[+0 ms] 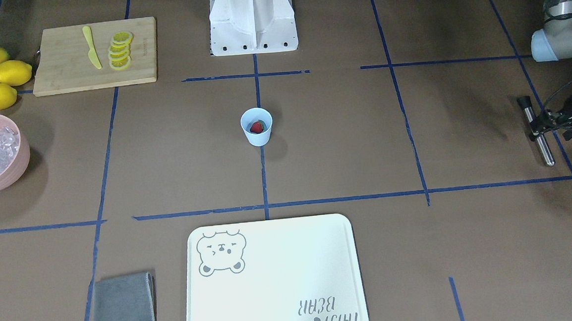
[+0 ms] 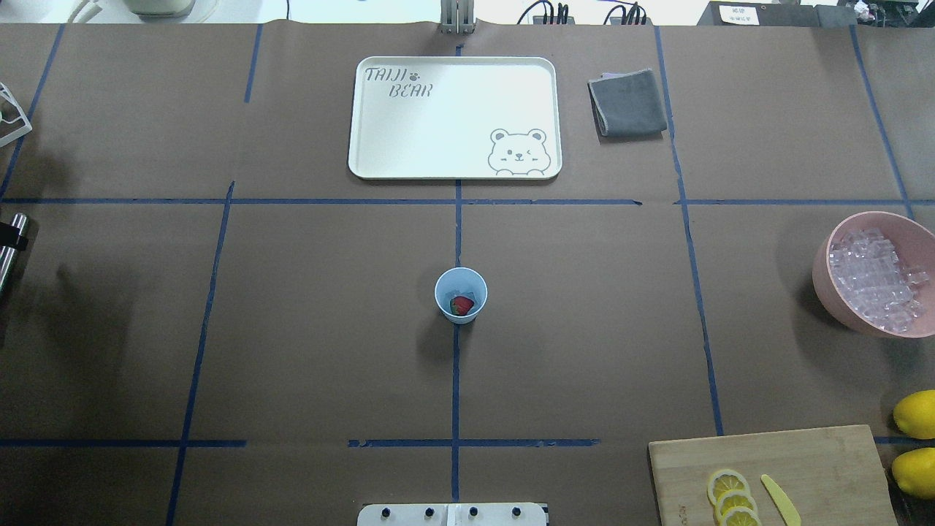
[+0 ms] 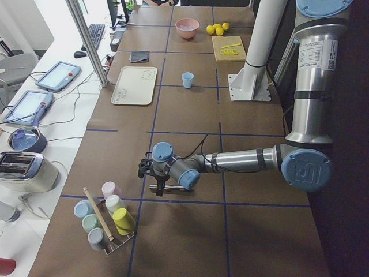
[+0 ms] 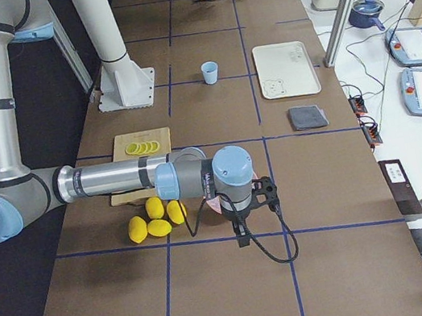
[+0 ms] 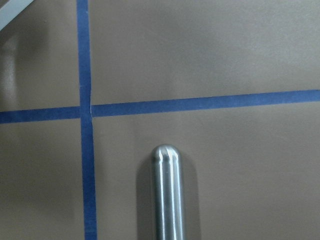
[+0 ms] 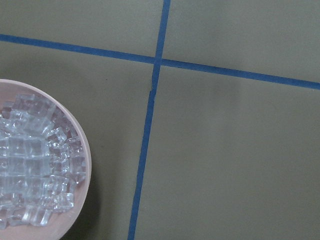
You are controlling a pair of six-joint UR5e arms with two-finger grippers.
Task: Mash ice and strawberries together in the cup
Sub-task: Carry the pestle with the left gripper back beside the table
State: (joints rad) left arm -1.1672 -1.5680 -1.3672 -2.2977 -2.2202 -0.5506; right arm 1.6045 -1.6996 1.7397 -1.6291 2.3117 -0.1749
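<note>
On the side of the table (image 2: 314, 343) nearest the robot, at its right, lies a flat rectangular board (image 2: 818, 460) of pale wood. It carries a row of thin round lemon slices (image 2: 733, 500) and a small yellow plastic knife (image 2: 780, 499). Whole lemons (image 2: 917, 413), oval and glossy, lie just beside the board.

The table is covered with matte brown paper, divided by lines of blue tape. In the middle stands the cup (image 2: 460, 281), upright, of smooth pale blue plastic and tapered downward, on a tape line. The strawberry (image 2: 461, 305), red with a little green, lies at its bottom. Something pale shows beside it, but it is too small to say it is ice.

At the robot's right stands a round pink bowl (image 2: 829, 292), heaped with the ice (image 2: 873, 277), small clear glassy cubes. The right gripper (image 4: 242, 234) hangs near this bowl. Its fingers are apart.

At the far left end, well apart from the cup, the left gripper (image 1: 544, 125) is open above a polished steel rod (image 1: 538, 132), a cylinder with a rounded tip and a black end.

Farthest from the robot lie a cream rectangular tray (image 2: 453, 139) with rounded corners and a printed bear, and a folded grey cloth (image 2: 628, 102) of soft texture near it.
</note>
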